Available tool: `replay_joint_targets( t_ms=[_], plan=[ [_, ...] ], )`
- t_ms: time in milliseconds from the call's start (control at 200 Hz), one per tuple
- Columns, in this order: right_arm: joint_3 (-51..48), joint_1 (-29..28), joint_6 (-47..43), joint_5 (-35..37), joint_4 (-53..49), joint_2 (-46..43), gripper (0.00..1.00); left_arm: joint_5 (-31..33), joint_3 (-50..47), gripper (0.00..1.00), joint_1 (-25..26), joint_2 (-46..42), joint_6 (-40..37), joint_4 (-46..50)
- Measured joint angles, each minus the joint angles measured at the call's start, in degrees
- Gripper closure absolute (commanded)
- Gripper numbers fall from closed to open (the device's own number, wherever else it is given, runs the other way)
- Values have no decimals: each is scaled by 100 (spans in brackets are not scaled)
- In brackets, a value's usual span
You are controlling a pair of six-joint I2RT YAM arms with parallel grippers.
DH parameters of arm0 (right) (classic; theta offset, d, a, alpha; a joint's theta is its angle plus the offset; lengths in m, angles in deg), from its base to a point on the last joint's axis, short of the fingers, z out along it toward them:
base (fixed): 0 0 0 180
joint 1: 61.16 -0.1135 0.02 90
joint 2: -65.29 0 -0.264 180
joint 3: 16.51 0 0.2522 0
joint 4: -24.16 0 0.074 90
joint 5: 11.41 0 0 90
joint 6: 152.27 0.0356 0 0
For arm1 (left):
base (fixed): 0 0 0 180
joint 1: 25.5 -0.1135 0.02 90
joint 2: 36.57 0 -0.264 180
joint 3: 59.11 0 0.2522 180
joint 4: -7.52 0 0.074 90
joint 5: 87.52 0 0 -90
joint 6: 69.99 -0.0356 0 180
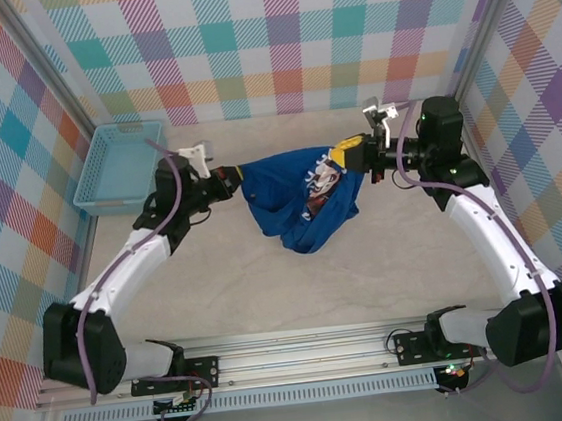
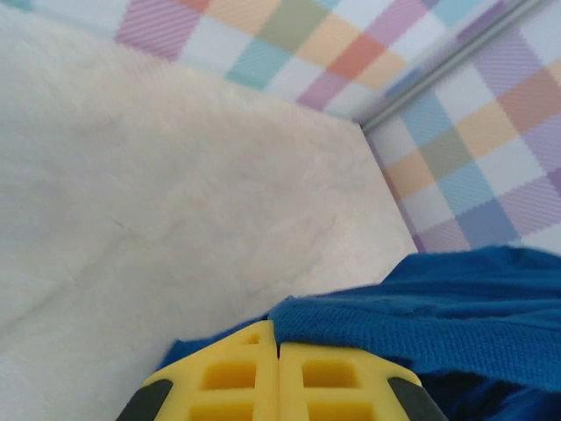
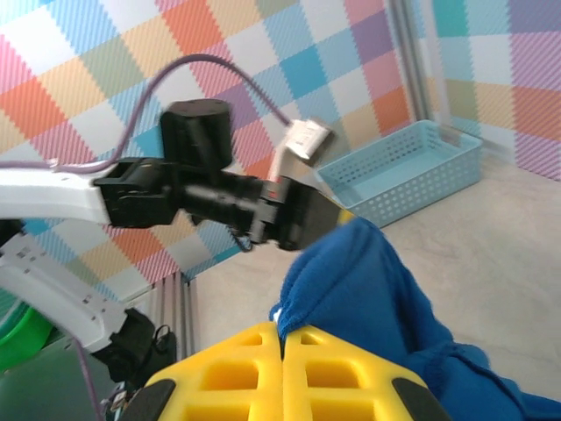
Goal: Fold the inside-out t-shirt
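Top external: t-shirt (image 1: 300, 203) sags betw. left hand (image 1: 237, 181) & right hand (image 1: 345, 151), both clamped on it.

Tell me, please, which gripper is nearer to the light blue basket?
Left. The left gripper holds the t-shirt close beside the basket; the right gripper holds its far side.

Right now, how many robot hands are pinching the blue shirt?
2. The left fingers are shut on the t-shirt at its left end, on the side nearer the basket. The right fingers are shut on its right end.
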Motion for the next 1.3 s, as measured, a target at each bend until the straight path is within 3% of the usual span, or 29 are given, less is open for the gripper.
replay_joint_targets(
  t_ms=[135, 310, 530, 700, 800, 965, 1015, 1080, 1300],
  plan=[
    [79, 0, 157, 686, -407, 44, 100, 219, -79, 100, -138, -562, 48, 107],
    [278, -72, 529, 1491, -706, 382, 100, 35, -68, 100, -153, -916, 199, 195],
    [337, -896, 411, 2800, -1377, 955, 93, -17, 568, 100, -155, -927, 269, 601],
    [470, -1504, -240, 3578, -1932, 1099, 81, -68, 1506, 100, -160, -916, 286, 599],
    [446, -1534, -407, 3755, -2011, 1097, 69, -151, 1644, 100, -164, -907, 315, 476],
    [22, -1513, -203, 3908, -1882, 1128, 57, -321, 1624, 100, -170, -719, 413, 483],
    [-105, -1508, 20, 3915, -1797, 1248, 43, -372, 1611, 100, -179, -664, 433, 492],
    [-219, -1519, 334, 3764, -1539, 1513, 34, -424, 1604, 100, -186, -610, 446, 505],
    [-507, -2048, 1799, 3228, -243, 2658, 25, -474, 1604, 100, -186, -601, 444, 529]
  ],
)
